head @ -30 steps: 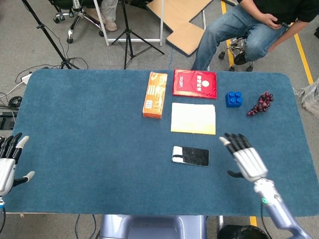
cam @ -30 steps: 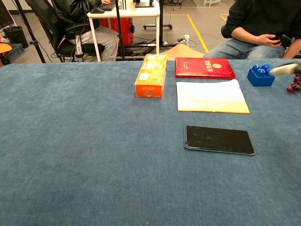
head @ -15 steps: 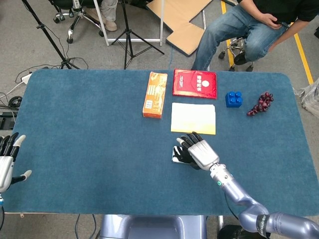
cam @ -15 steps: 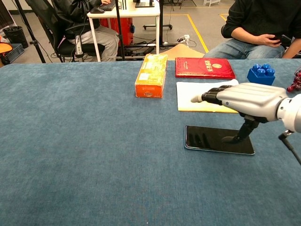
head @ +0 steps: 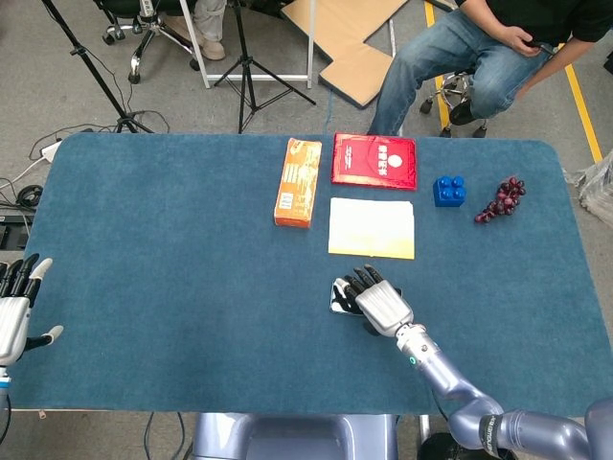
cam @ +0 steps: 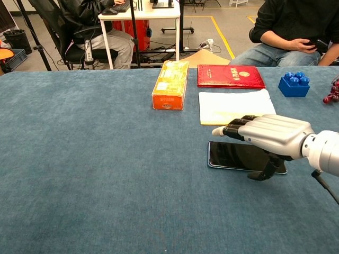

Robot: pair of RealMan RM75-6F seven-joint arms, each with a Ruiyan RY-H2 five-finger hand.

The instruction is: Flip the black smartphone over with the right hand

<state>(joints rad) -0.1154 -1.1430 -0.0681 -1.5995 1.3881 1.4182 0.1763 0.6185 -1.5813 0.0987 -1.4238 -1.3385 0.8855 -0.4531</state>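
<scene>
The black smartphone (cam: 229, 154) lies flat, screen up, on the blue table cloth (cam: 106, 159); in the head view only its left end (head: 339, 295) shows. My right hand (cam: 270, 136) hovers palm down over the phone's right half, fingers stretched out to the left just above the screen. Its thumb (cam: 265, 170) reaches down at the phone's front edge; I cannot tell whether it touches. From above, the right hand (head: 378, 302) covers most of the phone. My left hand (head: 13, 318) hovers at the table's left edge, fingers apart, holding nothing.
Behind the phone lies a pale yellow sheet (head: 372, 228). Further back are an orange box (head: 298, 182) and a red booklet (head: 374, 159). A blue brick (head: 448, 190) and dark grapes (head: 500, 199) sit at the back right. A person (head: 479, 57) sits beyond the table.
My right hand swung left from beside the phone to over it, then sank and drew back slightly, bringing its thumb from the screen to the phone's front edge. The phone has not moved.
</scene>
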